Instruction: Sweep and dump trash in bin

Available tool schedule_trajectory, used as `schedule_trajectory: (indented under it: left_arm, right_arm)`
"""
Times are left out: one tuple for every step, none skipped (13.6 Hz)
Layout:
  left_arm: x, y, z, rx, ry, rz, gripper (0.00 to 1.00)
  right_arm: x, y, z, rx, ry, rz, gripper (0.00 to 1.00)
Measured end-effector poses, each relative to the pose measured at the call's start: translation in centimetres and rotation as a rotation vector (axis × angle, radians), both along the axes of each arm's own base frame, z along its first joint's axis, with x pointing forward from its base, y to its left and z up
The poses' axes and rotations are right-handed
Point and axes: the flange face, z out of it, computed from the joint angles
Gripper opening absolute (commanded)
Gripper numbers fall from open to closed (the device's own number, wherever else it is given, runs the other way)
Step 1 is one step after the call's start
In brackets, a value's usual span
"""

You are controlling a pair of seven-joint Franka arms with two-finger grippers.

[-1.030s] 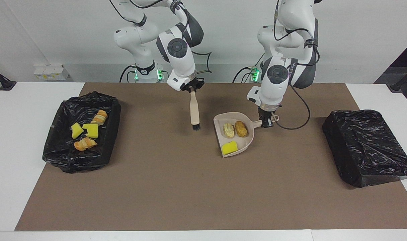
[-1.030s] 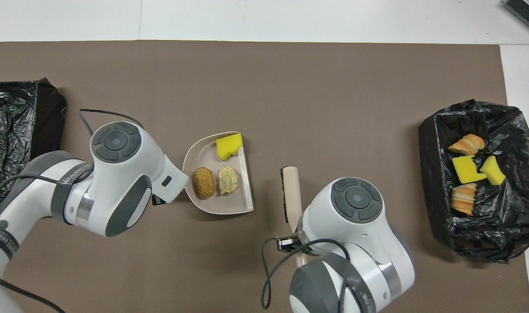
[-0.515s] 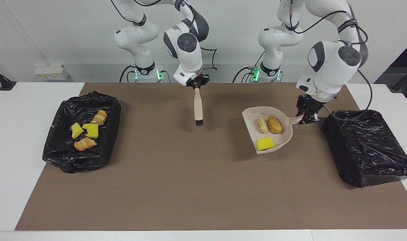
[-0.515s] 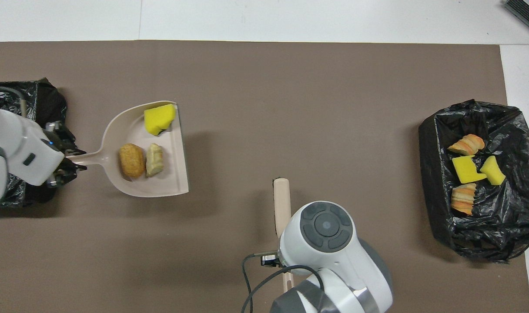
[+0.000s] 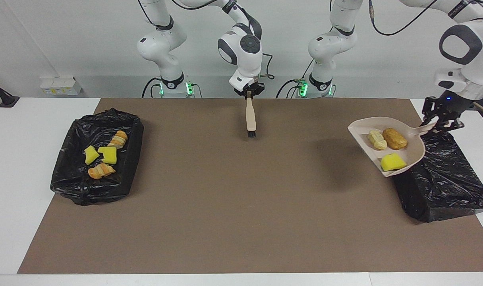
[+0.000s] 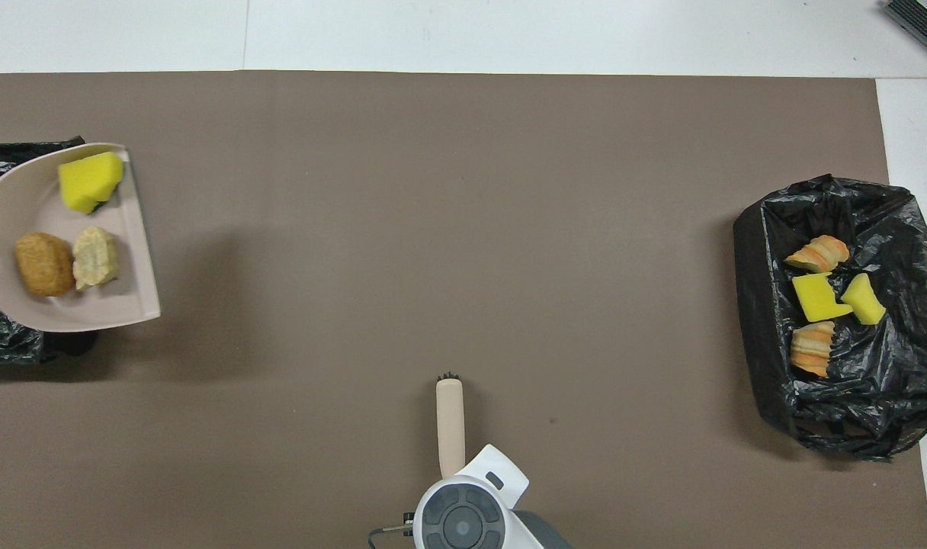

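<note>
My left gripper (image 5: 440,124) is shut on the handle of the beige dustpan (image 5: 414,150) and holds it up over the edge of the black-bag-lined bin (image 5: 444,182) at the left arm's end. In the pan lie three trash scraps: a yellow sponge (image 5: 392,162), a pale lump (image 5: 377,140) and a brown lump (image 5: 395,138). The pan (image 6: 90,313) and the sponge (image 6: 90,181) also show in the overhead view. My right gripper (image 5: 249,95) is shut on the beige hand brush (image 5: 250,118), which hangs bristles down over the mat near the robots.
A second black-lined bin (image 5: 66,178) at the right arm's end holds several scraps (image 5: 106,155); it also shows in the overhead view (image 6: 753,305). A brown mat (image 5: 225,206) covers the table's middle.
My left arm has lifted the dustpan with its three scraps and carried it to the bin at the left arm's end. My right arm has drawn the brush back toward the robots.
</note>
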Motion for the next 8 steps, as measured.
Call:
schedule_trajectory:
  left_arm:
    - [0.4,2.6,0.3,0.035,-0.004,0.012,0.00]
    - [0.9,5.0,0.4,0.067,-0.014,0.020,0.00]
    - [1.5,6.9,0.5,0.126,-0.031,0.011,0.00]
    - [2.2,8.0,0.5,0.209,-0.045,-0.009,0.00]
    - [2.7,8.6,0.4,0.270,-0.052,-0.029,0.00]
    - [3.0,9.0,0.0,0.312,-0.052,-0.045,0.00]
    - [3.2,9.5,-0.3,0.352,-0.045,-0.060,0.00]
    - [3.4,10.2,-0.7,0.411,-0.028,-0.081,0.00]
  right_arm:
    - [-0.3,0.3,-1.0,-0.009,0.005,0.005,0.00]
    - [-0.2,0.4,-1.7,-0.014,0.007,0.005,0.00]
    - [0.0,0.5,-1.8,-0.014,0.007,0.002,0.00]
    - [0.2,0.5,-1.7,-0.012,0.006,0.000,0.36]
    - [0.3,0.5,-1.7,-0.012,0.006,-0.002,0.99]
    - [0.4,0.6,-1.6,-0.013,0.007,-0.002,1.00]
    - [0.5,0.8,-1.4,-0.016,0.013,0.000,1.00]
    - [0.9,1.2,-0.9,-0.023,0.026,0.004,1.00]
